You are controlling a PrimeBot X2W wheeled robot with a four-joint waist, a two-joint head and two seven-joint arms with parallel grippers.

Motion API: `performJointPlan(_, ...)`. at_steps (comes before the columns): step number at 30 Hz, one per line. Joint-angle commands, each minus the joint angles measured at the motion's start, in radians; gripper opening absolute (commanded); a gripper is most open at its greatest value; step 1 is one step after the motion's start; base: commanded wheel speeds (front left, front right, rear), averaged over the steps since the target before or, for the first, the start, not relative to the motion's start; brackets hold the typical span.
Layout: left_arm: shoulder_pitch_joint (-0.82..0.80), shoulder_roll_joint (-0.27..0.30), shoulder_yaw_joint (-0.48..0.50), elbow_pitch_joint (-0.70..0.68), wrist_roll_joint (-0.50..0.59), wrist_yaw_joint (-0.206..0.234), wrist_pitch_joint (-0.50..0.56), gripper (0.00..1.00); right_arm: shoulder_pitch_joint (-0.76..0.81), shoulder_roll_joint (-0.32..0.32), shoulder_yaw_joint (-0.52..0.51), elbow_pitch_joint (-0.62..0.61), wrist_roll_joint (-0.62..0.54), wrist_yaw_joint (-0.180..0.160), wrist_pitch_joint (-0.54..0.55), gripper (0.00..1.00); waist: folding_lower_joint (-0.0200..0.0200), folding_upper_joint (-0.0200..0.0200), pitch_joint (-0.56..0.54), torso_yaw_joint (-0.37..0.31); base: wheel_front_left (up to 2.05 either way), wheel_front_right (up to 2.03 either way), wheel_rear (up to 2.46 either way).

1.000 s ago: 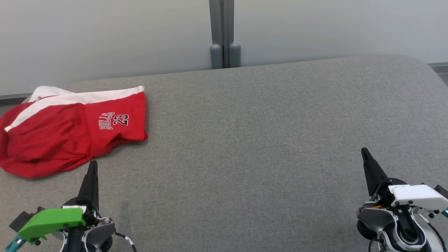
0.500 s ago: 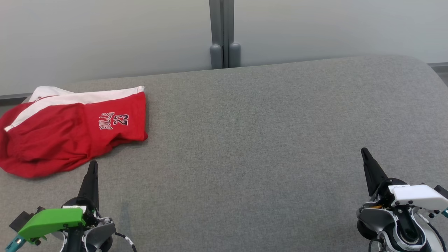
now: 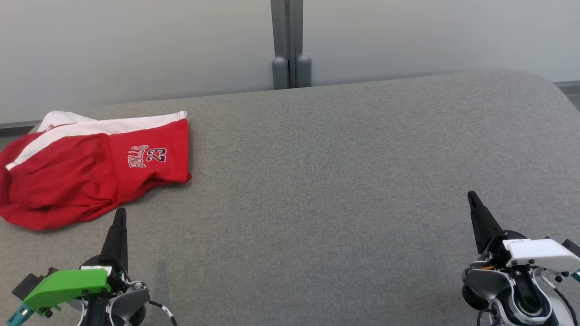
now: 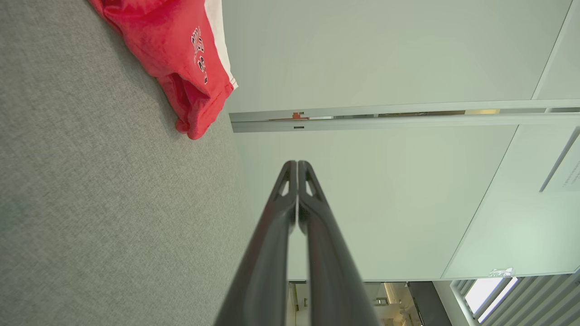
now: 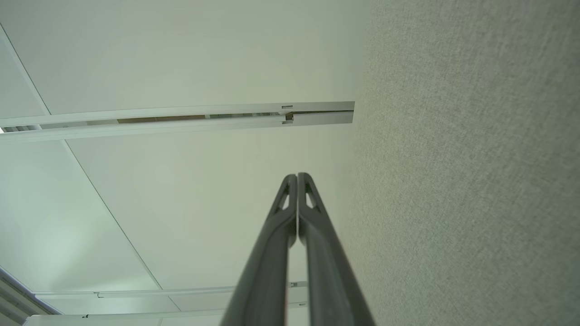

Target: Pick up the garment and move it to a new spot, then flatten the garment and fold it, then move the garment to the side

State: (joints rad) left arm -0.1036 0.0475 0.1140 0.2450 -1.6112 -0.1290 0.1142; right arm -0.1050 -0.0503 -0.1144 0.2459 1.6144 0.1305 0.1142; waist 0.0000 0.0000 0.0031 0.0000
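Fingers [image 4: 267, 253] pressed together on left gripper [image 4: 297, 164] and right gripper [image 5: 297, 175], both empty; red shorts [image 3: 90, 176], I think, far left, read "BULLS 23".

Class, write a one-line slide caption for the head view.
Shut, empty left gripper and right gripper rest over the grey table; red shorts lie rumpled at its left.

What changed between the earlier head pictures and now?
Nothing visibly changed. The shorts lie crumpled at the far left of the grey surface, untouched. The left gripper and right gripper are shut and empty, as before.
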Motion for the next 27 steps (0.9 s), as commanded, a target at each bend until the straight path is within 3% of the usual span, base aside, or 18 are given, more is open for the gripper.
performJointPlan(1, -0.012, 0.006, 0.002, 0.0, -0.004, -0.006, 0.002, 0.0, -0.007, 0.0, 0.0, -0.003, -0.003, 0.0, 0.002, 0.0, 0.0, 0.0, 0.0, 0.0, 0.0, 0.0, 0.0)
performJointPlan(18, -0.012, 0.006, 0.002, 0.0, -0.004, -0.006, 0.002, 0.0, -0.007, 0.0, 0.0, -0.003, -0.003, 0.0, 0.002, 0.0, 0.0, 0.0, 0.0, 0.0, 0.0, 0.0, 0.0)
performJointPlan(19, 0.0, 0.0, 0.0, 0.0, 0.0, 0.0, 0.0, 1.0, 0.0, 0.0, 0.0, 0.0, 0.0, 0.0, 0.0, 1.0, 0.0, 0.0, 0.0, 0.0, 0.0, 0.0, 0.0)
performJointPlan(27, 0.035, -0.008, -0.021, 0.027, 0.007, 0.002, -0.018, 1.0, 0.034, 0.009, 0.017, 0.03, -0.007, 0.0, -0.018, 1.0, 0.0, 0.0, 0.0, 0.0, 0.0, 0.0, 0.0)
